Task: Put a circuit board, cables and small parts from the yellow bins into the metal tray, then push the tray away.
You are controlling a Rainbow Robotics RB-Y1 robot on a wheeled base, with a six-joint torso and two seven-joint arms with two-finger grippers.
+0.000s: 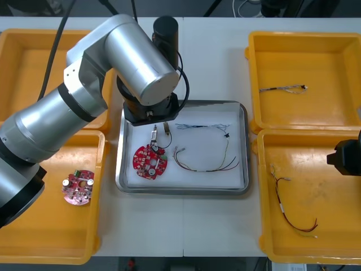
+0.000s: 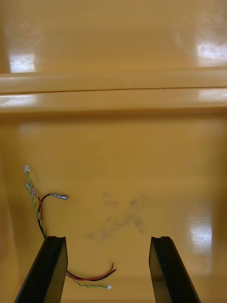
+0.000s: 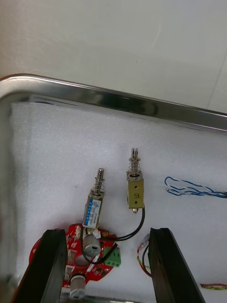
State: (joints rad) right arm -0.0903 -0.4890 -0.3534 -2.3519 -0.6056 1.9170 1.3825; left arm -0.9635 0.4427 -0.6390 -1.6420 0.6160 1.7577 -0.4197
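The metal tray (image 1: 243, 148), white inside, sits at the table's middle. In it lie a round red circuit board (image 1: 149, 161), two small metal parts (image 1: 153, 134) side by side, a twisted blue and white cable (image 1: 203, 126) and a red and yellow cable (image 1: 206, 162). My left gripper (image 3: 109, 272) hangs open over the tray's far left corner, above the two parts (image 3: 135, 189) and beyond the board. Over the near right yellow bin (image 1: 338, 226) my right gripper (image 2: 109, 272) stands open, to the right of a red and yellow cable (image 2: 60, 196).
A second red circuit board (image 1: 78, 187) lies in the near left yellow bin (image 1: 34, 237). The far right bin (image 1: 333, 51) holds one thin cable (image 1: 282, 88). My big left arm (image 1: 84, 96) crosses the far left bin. Bare table lies beyond the tray's far rim (image 3: 118, 98).
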